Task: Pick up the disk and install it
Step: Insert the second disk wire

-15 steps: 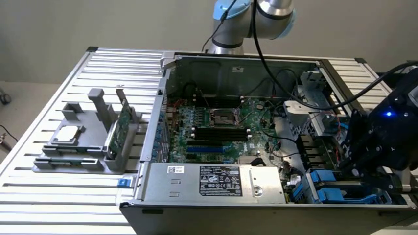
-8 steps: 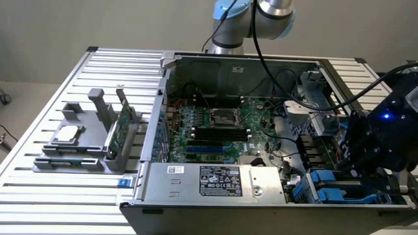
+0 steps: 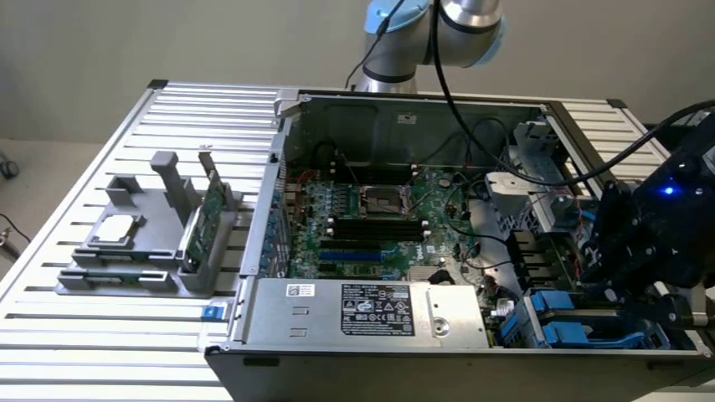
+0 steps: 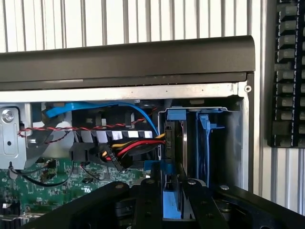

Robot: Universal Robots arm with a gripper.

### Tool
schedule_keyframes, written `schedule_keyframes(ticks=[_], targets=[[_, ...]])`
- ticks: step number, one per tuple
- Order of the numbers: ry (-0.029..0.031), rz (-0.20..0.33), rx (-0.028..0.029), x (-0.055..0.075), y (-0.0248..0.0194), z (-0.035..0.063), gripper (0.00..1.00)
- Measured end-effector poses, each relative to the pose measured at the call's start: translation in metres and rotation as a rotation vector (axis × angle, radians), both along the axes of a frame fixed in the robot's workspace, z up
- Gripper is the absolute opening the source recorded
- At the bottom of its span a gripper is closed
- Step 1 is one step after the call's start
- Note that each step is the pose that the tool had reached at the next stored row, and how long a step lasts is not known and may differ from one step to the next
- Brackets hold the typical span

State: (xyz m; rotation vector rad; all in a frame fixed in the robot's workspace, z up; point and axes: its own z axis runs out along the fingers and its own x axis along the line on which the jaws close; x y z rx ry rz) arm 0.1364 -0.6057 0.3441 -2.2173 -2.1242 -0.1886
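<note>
My gripper [image 3: 654, 293] hangs over the drive bay at the corner of the open computer case [image 3: 391, 100] on the exterior view's right. In the wrist view the gripper [image 4: 172, 218] sits directly on the blue carrier edge of the disk [image 4: 171, 196]. The disk stands on edge and reaches down into a slot of the bay [image 4: 228, 143]. Its silver body and label are hidden. Whether the disk is gripped or freed I cannot make out.
Other blue carriers [image 3: 558, 322] sit in neighbouring slots. A blue data cable [image 4: 95, 107] and red, yellow and black power wires [image 4: 133, 148] run beside the bay. A grey holder [image 3: 134, 243] with a silver chip and green card stands on the exterior view's left.
</note>
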Motion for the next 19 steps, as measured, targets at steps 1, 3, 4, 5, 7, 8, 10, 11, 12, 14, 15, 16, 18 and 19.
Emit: schedule_keyframes(ticks=[1,3,4,5,7,8,10,11,12,14,15,16,18,19], targets=[[0.0004,0.0,0.0004,0.0,0.0,0.003,0.25],[0.0012,0.0,0.0023,-0.002,0.0,0.0074,0.25],[0.0014,0.0,0.0036,-0.005,0.0,0.0085,0.25],[0.0017,0.0,0.0051,-0.009,0.0,0.0094,0.25],[0.0023,0.0,0.0079,-0.017,0.0,0.011,0.25],[0.0028,0.0,0.0088,-0.021,0.0,0.0118,0.25],[0.0031,0.0,0.0091,-0.026,0.0003,0.0127,0.25],[0.0029,0.0,0.0093,-0.026,0.0002,0.0128,0.25],[0.0031,0.0,0.0095,-0.026,0.0002,0.0128,0.25],[0.0031,0.0,0.0096,-0.026,0.0002,0.0129,0.25],[0.0031,0.0,0.0097,-0.026,0.0002,0.0128,0.25],[0.0031,0.0,0.0096,-0.026,0.0002,0.0129,0.25],[0.0031,0.0,0.0096,-0.026,0.0002,0.0129,0.25],[0.0031,0.0,0.0096,-0.026,0.0002,0.0129,0.25]])
